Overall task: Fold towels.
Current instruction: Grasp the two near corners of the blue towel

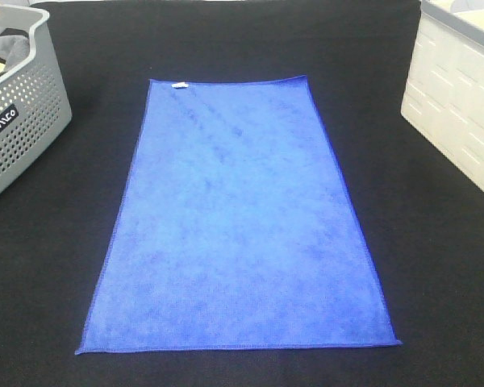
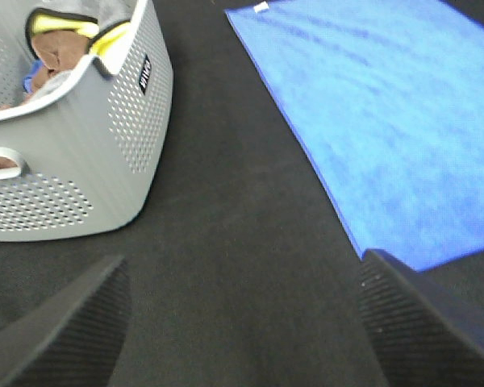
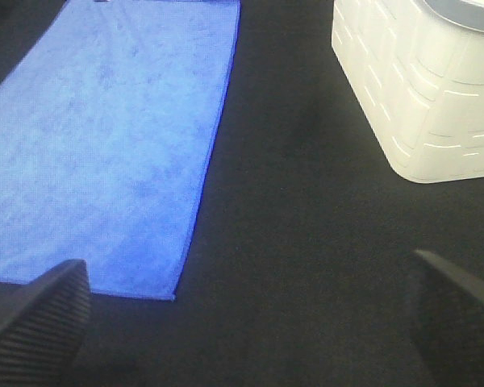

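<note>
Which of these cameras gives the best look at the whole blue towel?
The exterior high view: the towel lies flat with all four corners visible. Both wrist views cut part of it off, each showing mainly the side nearest its arm.

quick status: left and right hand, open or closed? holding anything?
Left hand: open, holding nothing.
Right hand: open, holding nothing.
The towel lies flat, in neither hand.

Black cloth-covered tabletop filling whole view. Grey perforated basket sitting at far-left edge, carrying small black label and holding bundled grey, yellow and brown cloths. Off-white plastic bin with moulded brick pattern standing at far-right edge. Soft, even light falling across surface.
</note>
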You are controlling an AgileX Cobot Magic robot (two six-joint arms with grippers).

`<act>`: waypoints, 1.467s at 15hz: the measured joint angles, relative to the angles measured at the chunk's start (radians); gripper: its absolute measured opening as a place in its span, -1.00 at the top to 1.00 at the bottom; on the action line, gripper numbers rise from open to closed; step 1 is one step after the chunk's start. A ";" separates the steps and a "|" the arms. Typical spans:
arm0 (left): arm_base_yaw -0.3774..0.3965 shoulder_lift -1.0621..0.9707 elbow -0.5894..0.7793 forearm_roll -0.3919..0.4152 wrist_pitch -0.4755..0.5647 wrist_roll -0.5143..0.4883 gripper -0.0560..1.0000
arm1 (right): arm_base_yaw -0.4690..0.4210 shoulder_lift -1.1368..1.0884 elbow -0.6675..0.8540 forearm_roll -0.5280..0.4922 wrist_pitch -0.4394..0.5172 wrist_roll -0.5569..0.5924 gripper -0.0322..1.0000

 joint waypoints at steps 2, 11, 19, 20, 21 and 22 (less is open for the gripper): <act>0.000 0.003 -0.004 0.028 -0.032 -0.074 -0.52 | 0.000 0.041 -0.001 -0.002 -0.023 0.046 -0.97; 0.000 0.428 -0.004 -0.125 -0.182 -0.279 -0.52 | 0.000 0.538 -0.093 0.036 -0.158 0.095 -0.92; 0.000 1.115 -0.004 -0.565 -0.343 0.126 -0.52 | 0.000 1.171 -0.139 0.308 -0.233 -0.079 -0.91; 0.000 1.189 -0.004 -0.625 -0.358 0.200 -0.52 | 0.000 1.232 -0.139 0.357 -0.255 -0.129 -0.91; 0.000 1.189 -0.004 -0.625 -0.358 0.200 -0.52 | 0.000 1.232 -0.139 0.357 -0.255 -0.129 -0.91; 0.000 1.262 -0.004 -0.688 -0.372 0.267 -0.52 | 0.000 1.289 -0.139 0.399 -0.267 -0.173 -0.89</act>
